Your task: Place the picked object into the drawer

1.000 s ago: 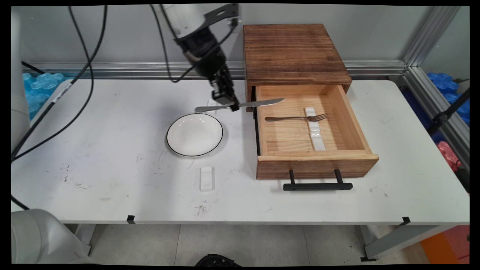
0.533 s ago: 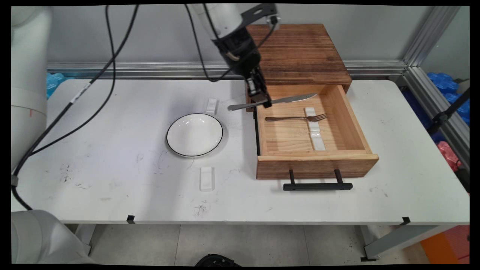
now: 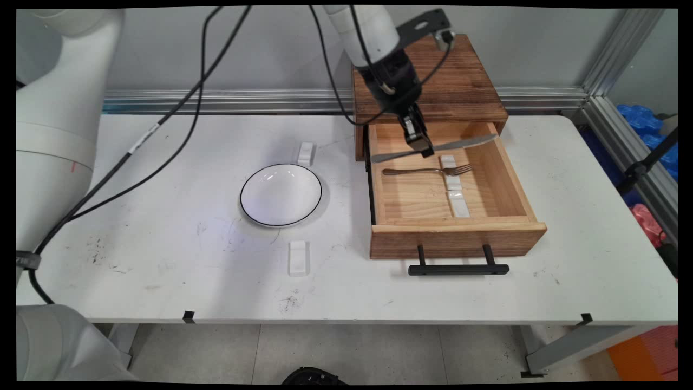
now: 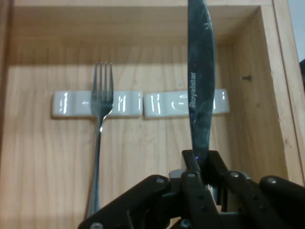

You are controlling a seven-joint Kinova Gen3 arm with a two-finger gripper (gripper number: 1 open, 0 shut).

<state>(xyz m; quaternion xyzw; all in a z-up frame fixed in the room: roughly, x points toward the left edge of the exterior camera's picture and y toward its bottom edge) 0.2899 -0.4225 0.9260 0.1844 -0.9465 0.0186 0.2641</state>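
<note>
Hand (image 3: 427,152) clamped on knife (image 3: 433,149), holding it level over the open drawer (image 3: 460,230) above the fork (image 3: 427,171) and 2 rests (image 3: 455,187); looks mid-placement, next needs lowering onto the free rest.
</note>
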